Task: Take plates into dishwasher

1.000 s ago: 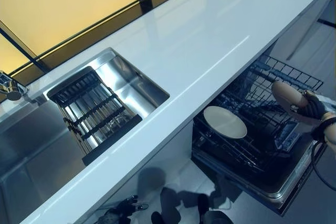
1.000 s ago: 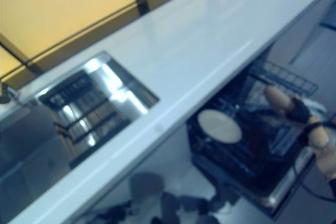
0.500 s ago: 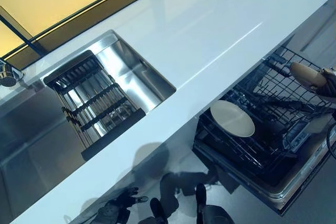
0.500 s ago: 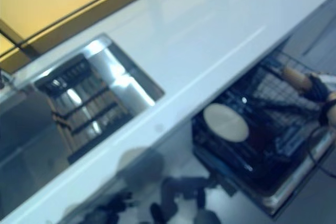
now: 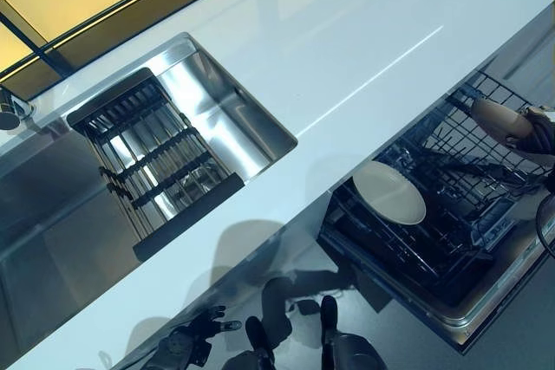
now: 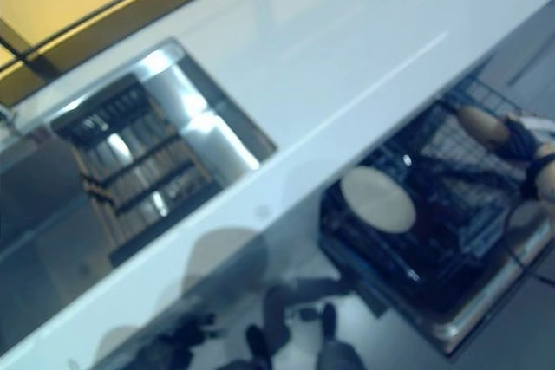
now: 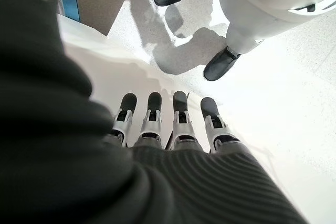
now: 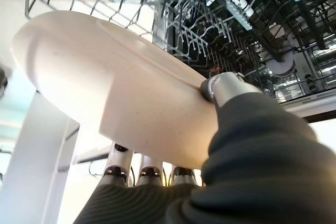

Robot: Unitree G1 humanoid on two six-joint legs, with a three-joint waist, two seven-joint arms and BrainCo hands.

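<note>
The dishwasher's dark wire rack (image 5: 473, 214) is pulled out below the white counter (image 5: 347, 41). One pale round plate (image 5: 388, 192) lies in the rack's near left part. My right hand (image 5: 539, 132) is at the rack's far right, shut on a second beige plate (image 5: 496, 119). In the right wrist view this plate (image 8: 121, 93) is pinched between the thumb (image 8: 226, 85) and the fingers (image 8: 149, 174) underneath, just over the rack tines (image 8: 231, 19). My left hand (image 5: 186, 344) hangs low beside the counter front, its fingers (image 7: 181, 119) straight and holding nothing.
A steel sink (image 5: 238, 123) is set in the counter at the left, with a black drying rack (image 5: 152, 158) across it and a faucet (image 5: 9, 110) at the far left. The open dishwasher door (image 5: 486, 288) juts out over the floor.
The whole picture has shifted as the camera moved. My right hand with its plate has moved slightly toward the rack's far side; the plate in the rack lies as before.
</note>
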